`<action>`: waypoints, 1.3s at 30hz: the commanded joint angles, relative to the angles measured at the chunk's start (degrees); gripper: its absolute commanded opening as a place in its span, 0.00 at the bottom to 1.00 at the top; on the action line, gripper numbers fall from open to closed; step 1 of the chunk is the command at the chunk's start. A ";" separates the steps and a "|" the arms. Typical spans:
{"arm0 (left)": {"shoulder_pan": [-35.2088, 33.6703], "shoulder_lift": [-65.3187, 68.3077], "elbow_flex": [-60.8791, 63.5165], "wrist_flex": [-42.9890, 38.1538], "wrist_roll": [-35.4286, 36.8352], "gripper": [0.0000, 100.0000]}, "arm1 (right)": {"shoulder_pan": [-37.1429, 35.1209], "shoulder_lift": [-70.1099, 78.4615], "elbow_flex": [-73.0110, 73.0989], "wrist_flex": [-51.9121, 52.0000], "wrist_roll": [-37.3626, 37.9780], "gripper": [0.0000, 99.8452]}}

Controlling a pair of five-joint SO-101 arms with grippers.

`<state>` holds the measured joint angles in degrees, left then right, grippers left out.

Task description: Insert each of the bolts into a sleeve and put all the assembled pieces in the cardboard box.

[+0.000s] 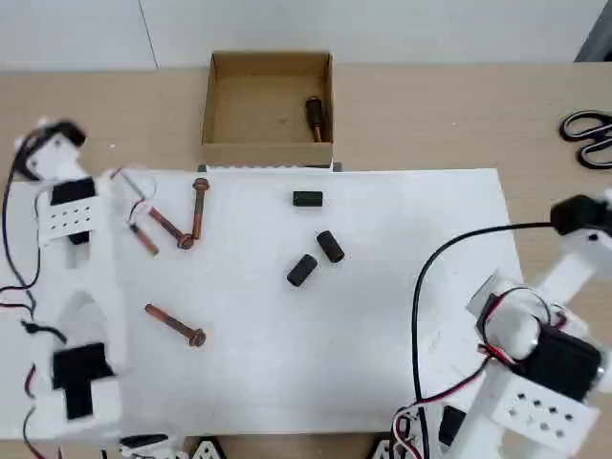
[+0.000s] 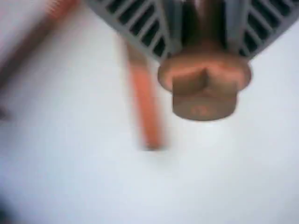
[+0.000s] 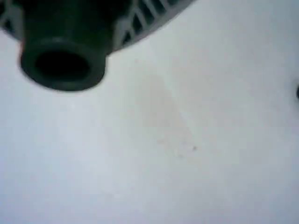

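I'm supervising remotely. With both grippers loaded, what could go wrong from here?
The left gripper grips its bolt just behind the head; swinging it to meet the sleeve in the right gripper could make it slip or misalign. Two loose bolts lie almost touching and might get knocked.

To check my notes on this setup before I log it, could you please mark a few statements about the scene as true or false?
1. The left gripper holds a bolt. True.
2. The right gripper is empty. False: it is shut on a black sleeve.
3. Three loose sleeves lie on the white sheet. True.
4. The cardboard box is empty. False: one assembled piece lies inside it.
5. The scissors lie on the white sheet. False: they lie on the bare table, off the sheet.
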<state>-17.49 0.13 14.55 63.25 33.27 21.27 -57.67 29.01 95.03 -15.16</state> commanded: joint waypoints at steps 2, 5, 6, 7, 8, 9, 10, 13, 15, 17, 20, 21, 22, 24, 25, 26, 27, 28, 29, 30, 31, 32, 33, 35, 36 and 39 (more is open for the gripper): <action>6.51 -15.21 -7.78 4.66 -6.95 0.00 | -4.26 -0.92 -7.47 -0.22 6.59 0.00; 11.87 -24.44 -8.22 5.10 -13.10 0.00 | -8.13 -0.92 -9.49 -0.22 8.79 0.00; 13.19 -27.52 -8.04 5.10 -14.95 0.00 | -9.98 -0.92 -9.67 -0.22 9.32 0.00; 14.33 -30.07 -7.96 5.19 -16.62 0.00 | -11.91 -0.92 -9.67 -0.22 9.58 0.00; 15.12 -32.70 -7.43 5.27 -18.37 0.00 | -13.93 -0.92 -9.67 -0.13 9.85 0.00; 15.82 -35.08 -6.46 5.36 -20.22 0.00 | -15.87 -0.92 -9.76 0.13 9.85 0.00; 16.44 -37.71 -4.88 5.45 -22.51 0.00 | -18.07 -1.01 -9.85 0.48 9.85 0.00; 16.88 -45.01 0.04 5.54 -27.08 0.00 | -23.78 -1.01 -9.67 0.57 9.85 0.00; 16.97 -51.08 4.53 5.27 -29.01 0.00 | -28.88 -1.01 -9.58 0.57 9.76 0.00; 17.76 -57.14 9.98 5.01 -30.07 0.00 | -34.15 -1.01 -8.88 0.57 9.41 0.00; 19.69 -66.11 19.03 4.57 -29.80 0.00 | -39.78 -1.36 -5.01 0.40 9.49 0.00; 20.40 -69.27 21.67 3.43 -29.80 0.00 | -41.01 -2.15 -3.60 0.13 9.41 0.00; 20.84 -72.70 24.40 1.76 -29.36 0.00 | -41.98 -3.38 -1.67 -0.22 9.41 0.00; 21.27 -79.30 29.58 -2.11 -28.48 0.00 | -43.65 -6.29 2.90 -1.80 9.58 0.00; 21.36 -82.20 32.13 -3.52 -28.57 0.00 | -44.53 -8.13 5.10 -2.68 9.67 0.00; 21.36 -85.19 34.86 -4.57 -28.57 0.00 | -45.49 -10.24 7.47 -3.65 9.67 0.00; 21.36 -88.09 37.14 -4.92 -28.57 0.00 | -46.46 -12.35 10.02 -4.88 9.76 0.00; 21.36 -90.64 39.08 -4.66 -28.57 0.00 | -47.52 -14.64 12.66 -6.46 9.76 0.00; 21.36 -92.92 40.75 -4.13 -28.57 0.00 | -48.57 -16.66 15.21 -7.87 9.76 0.00; 21.36 -94.95 42.15 -3.52 -28.57 0.00 | -49.45 -18.59 17.85 -9.45 9.76 0.00; 21.36 -96.88 43.38 -3.08 -28.48 0.00 | -50.42 -20.53 20.22 -11.03 9.76 0.00; 21.36 -98.64 44.53 -2.99 -28.48 0.00 | -51.47 -22.37 22.59 -12.70 9.76 0.00; 21.36 -100.13 45.67 -3.08 -28.48 0.00 | -52.53 -23.96 24.79 -14.29 9.76 0.00; 21.36 -102.51 47.96 -3.08 -28.48 0.00 | -54.81 -27.47 28.57 -17.45 9.67 0.00; 21.36 -103.38 49.01 -3.08 -28.48 0.00 | -55.69 -29.14 30.51 -19.30 9.58 0.00; 21.36 -104.26 51.74 -3.34 -24.79 0.00 | -57.89 -34.33 36.40 -24.75 9.85 0.00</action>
<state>3.43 -102.99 65.27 60.88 5.23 -34.73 -87.65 62.24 75.43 -5.85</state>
